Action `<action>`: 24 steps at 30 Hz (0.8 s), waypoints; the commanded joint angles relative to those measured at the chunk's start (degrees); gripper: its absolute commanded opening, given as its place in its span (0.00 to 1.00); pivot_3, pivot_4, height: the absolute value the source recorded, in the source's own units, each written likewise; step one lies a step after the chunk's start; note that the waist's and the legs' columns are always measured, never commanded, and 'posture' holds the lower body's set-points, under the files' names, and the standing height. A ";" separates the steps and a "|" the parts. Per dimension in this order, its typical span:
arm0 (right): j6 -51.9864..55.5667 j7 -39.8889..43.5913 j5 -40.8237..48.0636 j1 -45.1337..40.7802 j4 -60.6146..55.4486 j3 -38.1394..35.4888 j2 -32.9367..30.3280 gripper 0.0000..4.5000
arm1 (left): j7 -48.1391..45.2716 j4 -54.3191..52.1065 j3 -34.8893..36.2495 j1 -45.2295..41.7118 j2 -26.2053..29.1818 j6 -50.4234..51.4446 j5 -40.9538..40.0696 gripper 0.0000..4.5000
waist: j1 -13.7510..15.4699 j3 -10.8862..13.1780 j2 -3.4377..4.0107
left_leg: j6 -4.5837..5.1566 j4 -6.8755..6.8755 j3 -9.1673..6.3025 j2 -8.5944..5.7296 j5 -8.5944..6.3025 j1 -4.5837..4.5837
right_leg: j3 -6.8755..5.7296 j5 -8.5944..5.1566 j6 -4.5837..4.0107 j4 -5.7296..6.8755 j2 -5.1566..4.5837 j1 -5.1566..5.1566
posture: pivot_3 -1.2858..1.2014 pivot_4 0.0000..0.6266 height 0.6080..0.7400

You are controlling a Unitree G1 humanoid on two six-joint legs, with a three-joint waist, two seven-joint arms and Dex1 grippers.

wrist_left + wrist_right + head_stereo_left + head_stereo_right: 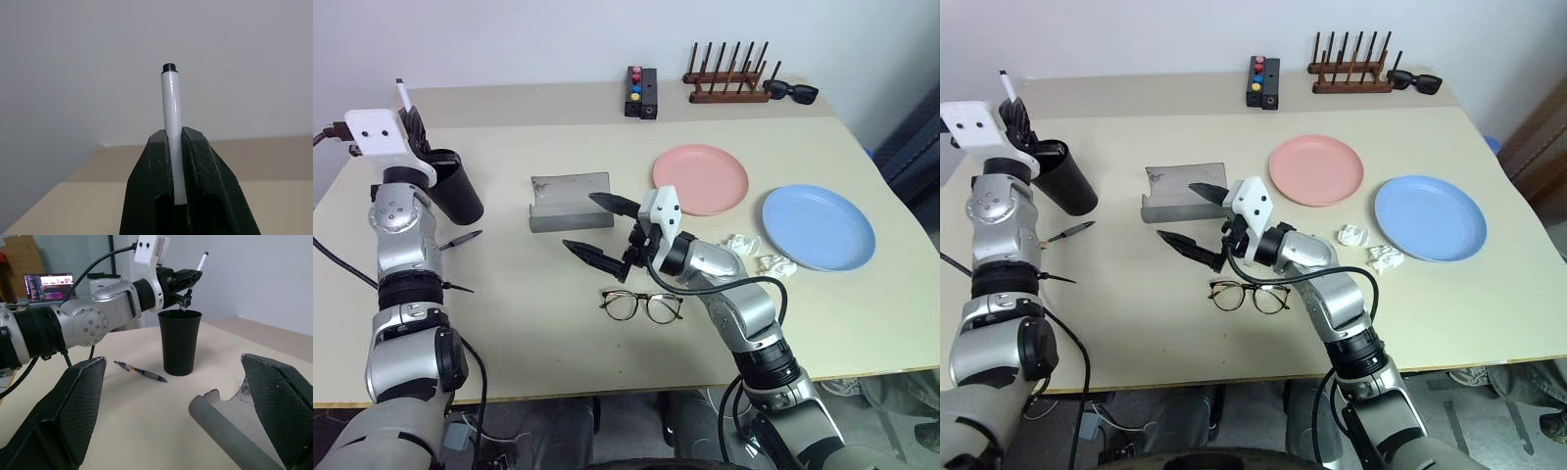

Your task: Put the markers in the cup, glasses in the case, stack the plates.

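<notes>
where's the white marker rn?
White marker is clamped in the left gripper, held just above the black cup at the table's left side.

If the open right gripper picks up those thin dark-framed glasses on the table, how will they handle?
The thin dark-framed eyeglasses probably weigh little, given the wiry frame. They lie flat on the beige table, so the wide-open right gripper has little height to pinch. The clear lenses look fragile and likely slippery; gripping the frame seems safer.
</notes>
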 commanded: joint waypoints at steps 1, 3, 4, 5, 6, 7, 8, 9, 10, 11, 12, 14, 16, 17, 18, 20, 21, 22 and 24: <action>-1.01 -0.15 0.77 -0.73 -1.43 -0.73 0.44 1.00 | 1.01 -3.67 0.09 0.73 -0.03 -0.47 -0.49 0.01 | -0.05 0.00 0.00 | 0.00 0.00 0.00 0.00 0.00 0.00 | 0.00 0.00 0.00 0.00 0.00 0.00 | 0.52 0.24 0.99; -1.07 -0.17 0.76 -0.95 -1.26 -0.74 0.58 1.00 | 1.45 -5.11 0.12 1.47 -0.39 0.09 -0.54 0.01 | -0.09 0.00 0.00 | 0.00 0.00 0.00 0.00 0.00 0.00 | 0.00 0.00 0.00 0.01 0.00 0.00 | 0.52 0.24 0.99; -1.11 -0.18 0.76 -1.02 -1.21 -0.75 0.65 1.00 | 1.71 -5.81 0.15 1.82 -0.55 0.42 -0.56 0.01 | -0.09 0.00 0.00 | 0.00 0.00 0.00 0.00 0.00 0.00 | 0.00 0.00 0.00 0.01 0.00 0.00 | 0.52 0.24 0.99; -1.20 -0.19 0.74 -1.12 -1.08 -0.75 0.75 1.00 | 2.03 -6.48 0.21 2.21 -0.70 0.83 -0.59 0.01 | -0.06 0.00 0.00 | 0.00 0.00 0.00 0.00 0.00 0.01 | 0.00 0.00 0.00 0.02 0.00 -0.01 | 0.52 0.24 0.99; -1.26 -0.19 0.72 -1.19 -0.99 -0.75 0.81 1.00 | 2.26 -6.98 0.26 2.47 -0.80 1.18 -0.62 0.01 | -0.05 0.00 0.00 | 0.00 0.00 0.00 0.00 0.00 0.01 | 0.00 0.00 0.00 0.02 0.00 -0.01 | 0.52 0.24 0.99; -1.32 -0.18 0.72 -1.26 -0.90 -0.75 0.88 1.00 | 2.44 -7.53 0.30 2.82 -0.92 1.51 -0.65 0.01 | -0.05 0.00 0.00 | 0.00 0.00 -0.01 0.00 0.00 0.01 | 0.00 0.00 0.00 0.03 0.00 -0.01 | 0.52 0.24 0.99; -1.37 -0.16 0.73 -1.31 -0.81 -0.76 0.95 1.00 | 2.60 -8.06 0.32 3.17 -1.02 1.83 -0.68 0.01 | -0.04 0.00 0.00 | 0.00 0.00 0.00 0.00 0.00 0.00 | 0.00 0.00 0.00 0.03 0.00 -0.01 | 0.52 0.24 0.99; -1.40 -0.13 0.75 -1.37 -0.73 -0.76 1.02 1.00 | 2.71 -8.50 0.31 3.49 -1.11 2.08 -0.72 0.01 | -0.04 0.00 0.00 | 0.00 0.00 -0.01 0.00 0.00 0.00 | 0.00 0.00 0.00 0.03 0.00 -0.01 | 0.52 0.24 0.99; -1.46 -0.12 0.75 -1.45 -0.60 -0.75 1.11 1.00 | 2.78 -8.95 0.31 3.84 -1.18 2.39 -0.78 0.01 | -0.05 0.00 0.00 | 0.00 0.00 0.00 0.00 0.00 0.01 | 0.00 0.00 0.00 0.03 0.00 -0.01 | 0.52 0.24 0.99; -1.51 -0.10 0.74 -1.52 -0.49 -0.74 1.20 1.00 | 2.83 -9.28 0.30 4.09 -1.21 2.67 -0.86 0.01 | -0.04 0.00 0.00 | 0.00 0.00 0.00 0.00 0.00 0.01 | 0.00 0.00 0.00 0.04 0.00 -0.01 | 0.52 0.24 0.99; -1.54 -0.08 0.75 -1.55 -0.43 -0.74 1.26 1.00 | 2.90 -9.60 0.32 4.33 -1.26 2.94 -0.91 0.01 | -0.04 0.00 0.00 | 0.00 0.00 -0.01 0.00 0.00 0.01 | 0.00 0.00 0.00 0.04 0.00 -0.01 | 0.52 0.24 0.99; -1.58 -0.03 0.73 -1.58 -0.34 -0.75 1.36 1.00 | 3.06 -9.96 0.40 4.64 -1.33 3.48 -1.00 0.09 | -0.04 0.00 0.00 | 0.00 0.01 -0.01 0.00 0.00 0.01 | 0.00 0.00 0.00 0.04 0.00 -0.01 | 0.52 0.24 0.99; -1.59 0.03 0.72 -1.57 -0.31 -0.79 1.43 1.00 | 3.17 -10.24 0.41 4.82 -1.42 3.88 -1.08 0.25 | -0.04 0.00 0.00 | 0.00 0.01 -0.01 0.00 0.00 0.01 | 0.00 0.00 0.00 0.04 0.00 -0.01 | 0.52 0.24 0.99; -1.60 0.05 0.74 -1.56 -0.32 -0.80 1.44 1.00 | 3.23 -10.35 0.38 4.89 -1.46 3.97 -1.08 0.36 | -0.04 0.00 0.00 | 0.00 0.01 -0.01 0.00 0.00 0.01 | 0.00 0.00 0.00 0.04 0.00 -0.01 | 0.52 0.24 0.99; -1.61 0.07 0.76 -1.55 -0.31 -0.82 1.44 1.00 | 3.31 -10.44 0.33 4.93 -1.53 4.04 -1.07 0.46 | -0.04 0.00 0.00 | 0.00 0.01 -0.01 0.00 0.00 0.01 | 0.00 0.00 0.00 0.04 0.00 -0.01 | 0.52 0.24 0.99; -1.63 0.09 0.77 -1.56 -0.26 -0.82 1.46 1.00 | 3.43 -10.49 0.23 4.94 -1.61 4.13 -1.04 0.71 | -0.04 0.00 0.00 | 0.00 0.01 -0.01 0.00 0.00 0.01 | 0.00 0.00 0.00 0.05 0.00 -0.01 | 0.52 0.24 0.99; -1.62 0.11 0.79 -1.57 -0.26 -0.83 1.46 1.00 | 3.49 -10.53 0.19 4.94 -1.65 4.21 -1.05 0.83 | -0.04 0.00 0.00 | 0.00 0.01 -0.01 0.00 0.00 0.01 | 0.00 0.00 0.00 0.05 0.00 -0.01 | 0.52 0.24 0.99; -1.60 0.12 0.81 -1.57 -0.25 -0.83 1.46 1.00 | 3.52 -10.57 0.16 4.93 -1.67 4.31 -1.06 0.95 | -0.04 0.00 0.00 | 0.00 0.01 -0.01 0.00 0.00 0.01 | 0.00 0.00 0.00 0.04 0.00 -0.01 | 0.52 0.24 0.99; -1.55 0.15 0.86 -1.57 -0.26 -0.85 1.46 1.00 | 3.55 -10.67 0.16 4.94 -1.72 4.49 -1.11 0.99 | -0.03 0.00 0.00 | 0.00 0.01 -0.01 0.00 0.00 0.01 | 0.00 0.00 0.00 0.05 0.00 -0.01 | 0.52 0.24 0.99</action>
